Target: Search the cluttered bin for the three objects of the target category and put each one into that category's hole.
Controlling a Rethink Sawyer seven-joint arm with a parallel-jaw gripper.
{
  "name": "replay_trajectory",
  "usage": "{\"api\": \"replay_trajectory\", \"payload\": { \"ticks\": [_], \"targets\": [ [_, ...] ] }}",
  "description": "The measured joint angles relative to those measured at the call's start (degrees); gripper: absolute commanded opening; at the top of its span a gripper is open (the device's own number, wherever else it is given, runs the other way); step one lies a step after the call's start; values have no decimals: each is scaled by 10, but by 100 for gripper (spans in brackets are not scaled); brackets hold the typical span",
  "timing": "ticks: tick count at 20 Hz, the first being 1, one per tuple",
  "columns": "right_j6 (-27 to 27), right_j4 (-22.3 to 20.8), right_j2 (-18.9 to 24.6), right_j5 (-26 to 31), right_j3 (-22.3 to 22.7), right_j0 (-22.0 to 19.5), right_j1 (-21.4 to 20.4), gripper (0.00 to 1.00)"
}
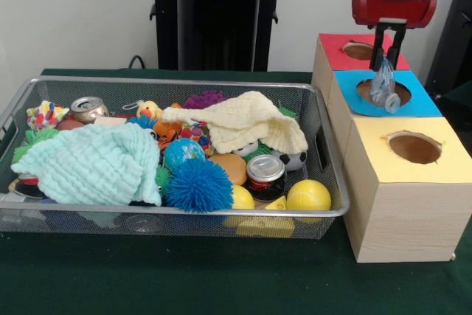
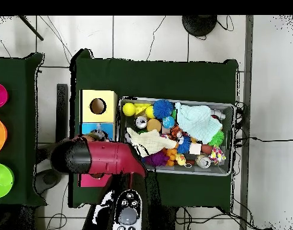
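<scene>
gripper (image 1: pixel 385 60): clamped on a crumpled clear plastic bottle (image 1: pixel 383 88)
bottle vs hole: hangs upright right above the blue box's hole (image 1: pixel 369 92)
next: looks like just let go, straight drop

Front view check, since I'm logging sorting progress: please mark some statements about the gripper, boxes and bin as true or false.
1. The gripper holds a clear crumpled plastic item over the blue-topped box. True.
2. The yellow-topped box has no hole. False: it has a round hole in its top.
3. A mint green cloth lies in the wire bin. True.
4. The bin is empty of balls. False: a yellow ball and a blue spiky ball lie there.
5. The red-topped box stands nearest the camera. False: it is farthest.
</scene>
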Motion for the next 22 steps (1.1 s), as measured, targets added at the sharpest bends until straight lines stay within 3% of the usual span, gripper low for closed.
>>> {"api": "replay_trajectory", "payload": {
  "ticks": [22],
  "targets": [
    [0,0,14,4,0,-8,-1,0]
  ]
}}
